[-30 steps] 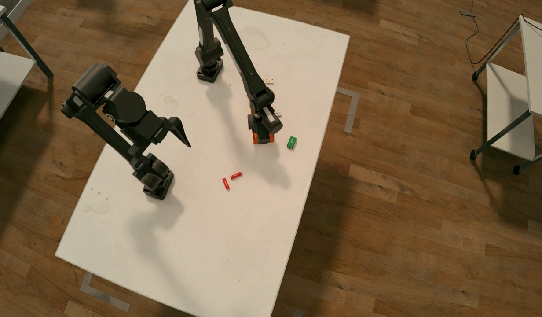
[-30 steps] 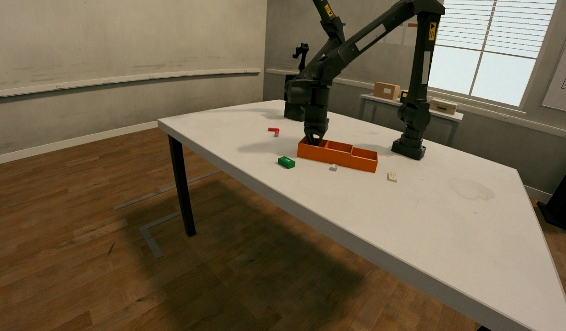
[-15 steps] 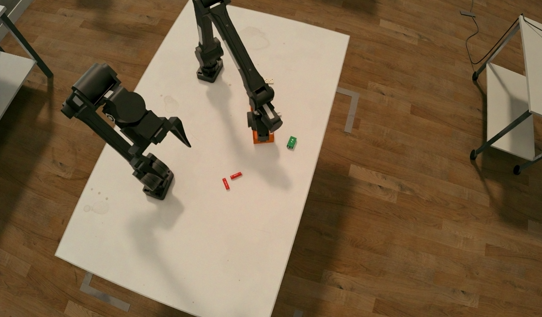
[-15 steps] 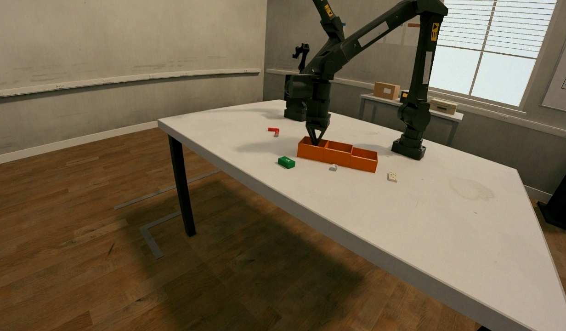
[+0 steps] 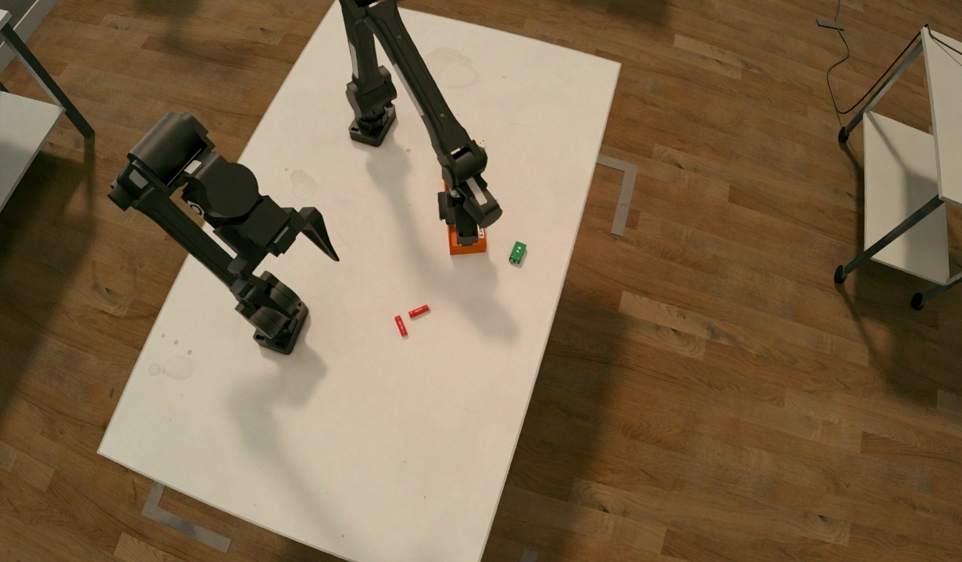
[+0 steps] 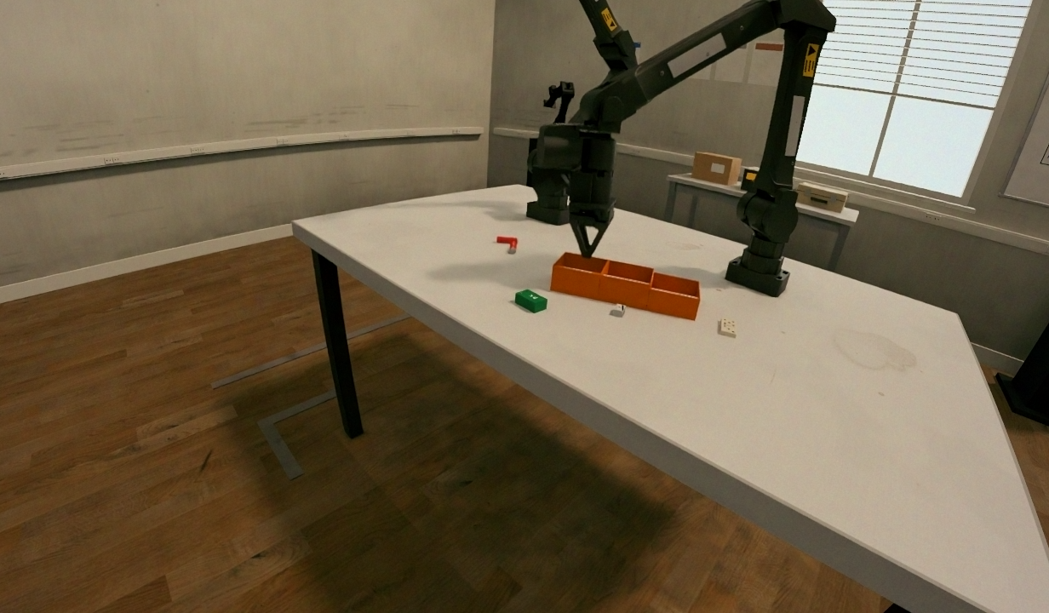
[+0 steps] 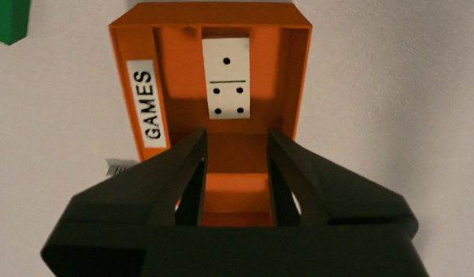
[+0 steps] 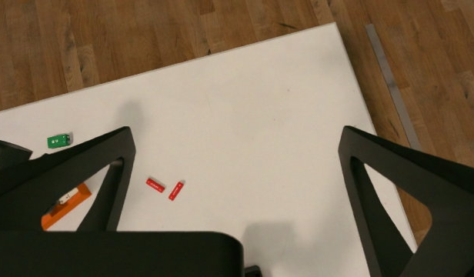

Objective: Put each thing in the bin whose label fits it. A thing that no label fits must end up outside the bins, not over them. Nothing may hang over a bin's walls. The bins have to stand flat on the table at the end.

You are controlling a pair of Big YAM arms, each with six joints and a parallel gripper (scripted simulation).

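A row of three orange bins [image 6: 623, 283] stands on the white table [image 5: 372, 419]. The end bin [image 7: 210, 13] [image 5: 465, 246] [image 8: 65, 205] bears the label GAMES [image 7: 148, 104]. A white domino [image 7: 226, 77] [image 8: 68, 195] lies flat inside it. My left gripper [image 7: 237, 138] [image 6: 589, 242] [image 5: 468, 234] hangs just above this bin, open, with nothing between its fingers. My right gripper [image 8: 236, 138] [image 5: 316, 230] is wide open and empty, high over the table's other side. A green block [image 5: 517, 252] [image 6: 530, 300] [image 8: 58, 141] [image 7: 8, 19] lies beside the GAMES bin.
Two red batteries [image 5: 418, 311] [image 5: 400, 325] [image 8: 155, 185] [image 8: 176, 191] lie near the table's middle. A second domino [image 6: 727, 327] and a small white piece [image 6: 617, 309] lie in front of the bins. The table edge is close to the green block.
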